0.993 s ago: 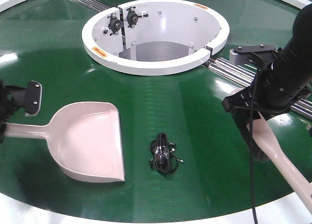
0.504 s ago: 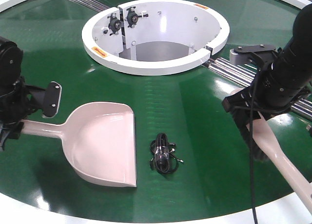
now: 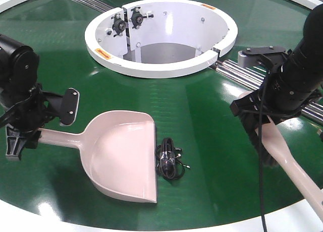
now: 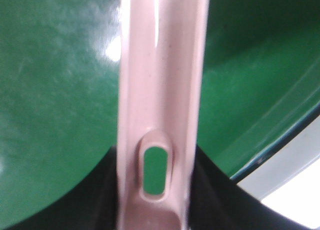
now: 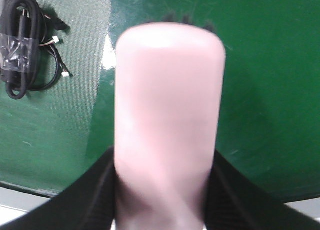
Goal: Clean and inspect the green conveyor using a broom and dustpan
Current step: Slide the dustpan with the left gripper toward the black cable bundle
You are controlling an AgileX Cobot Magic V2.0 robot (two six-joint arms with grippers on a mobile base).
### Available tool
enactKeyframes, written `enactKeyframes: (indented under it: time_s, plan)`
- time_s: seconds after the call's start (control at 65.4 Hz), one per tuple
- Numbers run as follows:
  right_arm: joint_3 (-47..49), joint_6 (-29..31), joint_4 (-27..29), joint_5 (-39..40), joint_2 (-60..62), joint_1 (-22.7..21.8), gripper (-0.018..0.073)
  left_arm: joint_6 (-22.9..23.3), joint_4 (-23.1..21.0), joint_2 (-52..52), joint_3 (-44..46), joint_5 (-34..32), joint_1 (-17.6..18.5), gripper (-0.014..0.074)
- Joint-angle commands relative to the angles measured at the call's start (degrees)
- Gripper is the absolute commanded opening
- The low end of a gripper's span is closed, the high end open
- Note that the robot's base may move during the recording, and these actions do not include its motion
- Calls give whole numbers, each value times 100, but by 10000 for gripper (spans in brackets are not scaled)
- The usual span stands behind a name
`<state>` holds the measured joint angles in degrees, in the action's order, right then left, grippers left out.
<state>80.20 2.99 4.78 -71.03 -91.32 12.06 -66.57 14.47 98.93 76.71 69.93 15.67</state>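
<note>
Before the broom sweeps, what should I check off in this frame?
1. The left claw is shut on the dustpan handle: ok.
2. The right claw is shut on the broom: ok.
3. The black cable bundle lies on the green conveyor beside the dustpan's open edge: ok.
4. The broom is on the bundle's far side from the dustpan, bare conveyor between: ok.
5. Dustpan edge flat on conveyor: cannot tell.
6. Broom touching conveyor: cannot tell.

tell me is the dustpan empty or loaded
Empty. The dustpan's inside shows only bare pink plastic; the black cable bundle lies on the green conveyor just outside its front edge.
</note>
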Motion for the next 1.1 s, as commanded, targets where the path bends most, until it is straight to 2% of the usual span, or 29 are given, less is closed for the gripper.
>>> enactKeyframes:
  time_s: [0.0,0.199,0.397,0.611,1.085]
  plan:
    - [177,52,18,-283,251,-26,-4,82,-92,-154,131,227,89,-8]
    - [177,46,18,-283,251,-26,-4,384,46,-102,131,227,82,-8]
    - [177,46,18,-277,251,-26,-4,364,371,-102,131,227,82,-8]
    - [177,52,18,-283,251,-26,-4,364,358,-102,131,227,88,-8]
    - [177,52,18,-283,251,-26,-4,332,-360,-102,131,227,88,-8]
